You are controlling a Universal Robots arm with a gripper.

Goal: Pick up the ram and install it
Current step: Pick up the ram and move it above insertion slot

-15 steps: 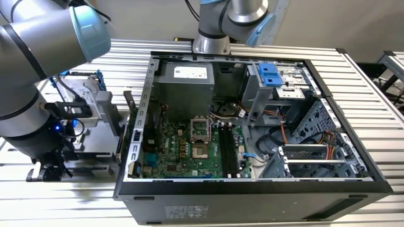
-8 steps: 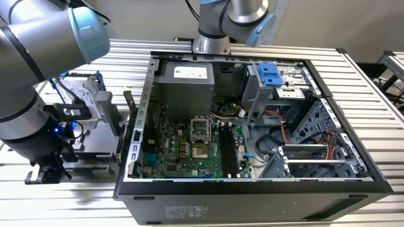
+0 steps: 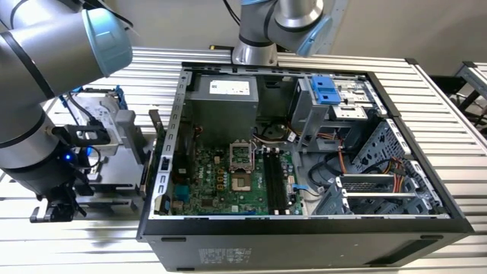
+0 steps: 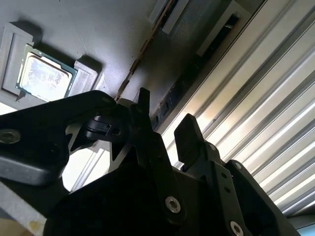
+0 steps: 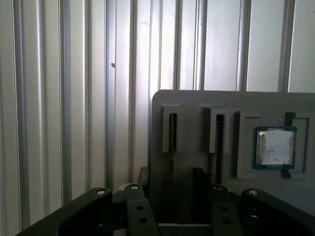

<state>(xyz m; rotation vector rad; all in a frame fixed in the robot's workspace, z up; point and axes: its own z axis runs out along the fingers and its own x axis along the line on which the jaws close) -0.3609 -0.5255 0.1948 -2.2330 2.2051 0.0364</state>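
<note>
I'm hovering the gripper (image 5: 171,178) over the grey holder (image 5: 197,101) on the ribbed tabletop (image 5: 59,98), at the exterior view's left of the open computer case (image 3: 304,234). The fingers (image 5: 199,179) are standing open, gripping nothing. The ram (image 5: 172,135) is sitting on edge in its holder slot, lining up between them in the first wrist view, beside a second stick (image 5: 217,142) and a square chip (image 5: 274,147).

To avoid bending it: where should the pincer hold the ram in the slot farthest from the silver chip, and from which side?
Probably its two flat faces at mid-length, coming squarely at the slotted grey holder. The ram sits edge-on in a narrow slot, leaving its flat faces exposed at mid-length.
</note>
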